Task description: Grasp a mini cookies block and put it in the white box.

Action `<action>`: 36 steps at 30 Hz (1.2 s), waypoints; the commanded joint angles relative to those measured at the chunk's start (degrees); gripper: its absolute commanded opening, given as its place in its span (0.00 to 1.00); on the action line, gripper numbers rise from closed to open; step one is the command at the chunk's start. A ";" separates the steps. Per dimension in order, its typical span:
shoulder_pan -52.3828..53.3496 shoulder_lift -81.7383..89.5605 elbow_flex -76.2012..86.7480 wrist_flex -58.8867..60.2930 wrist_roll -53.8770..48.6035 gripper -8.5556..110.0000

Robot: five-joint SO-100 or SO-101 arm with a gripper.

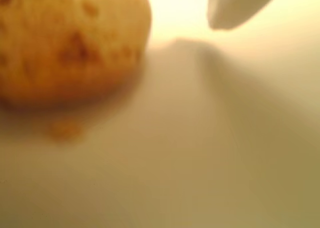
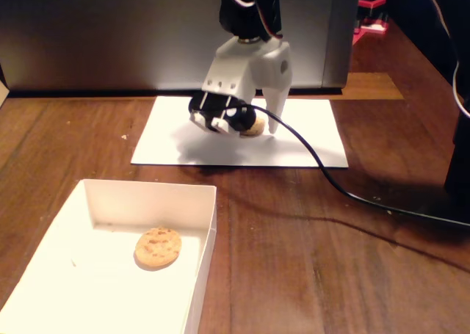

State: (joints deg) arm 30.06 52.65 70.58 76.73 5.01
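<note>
**One cookie boxed, the next not yet gripped**

Nearest in the fixed view sits the white box [image 2: 192, 202] at the lower left, on the brown wooden table [image 2: 308, 260]. A round cookie in the box [image 2: 157, 247] lies flat on its floor, right of centre and clear of the walls — so one delivery looks done, judging from how things lie.

A black cable [image 2: 330, 176] runs across the table to the right, between the box and the far work area.

Farther back lies a flat white paper sheet [image 2: 308, 147]. The gripper [image 2: 255, 125] is lowered to it, and a second cookie on the sheet [image 2: 252, 126] rests between the white fixed finger on the right and the dark wrist camera on the left.

The wrist view is blurred and very close: the cookie fills the upper left, a white fingertip [image 1: 235, 7] stands well apart from it at the upper right, and bare sheet shows between them. The jaws thus stand spread and grip nothing — though the other finger is out of frame, so its contact with the cookie cannot be told.

What is left, by my reading: closing on this cookie, lifting it, carrying it near and left to the box, and letting go.
</note>
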 commanded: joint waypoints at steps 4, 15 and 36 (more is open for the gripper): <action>-0.62 2.02 -4.57 -1.23 1.23 0.37; -0.53 1.85 -4.75 -2.20 1.58 0.31; -0.09 3.78 -4.83 -2.55 0.70 0.22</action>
State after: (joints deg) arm 30.06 52.56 70.49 74.36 6.06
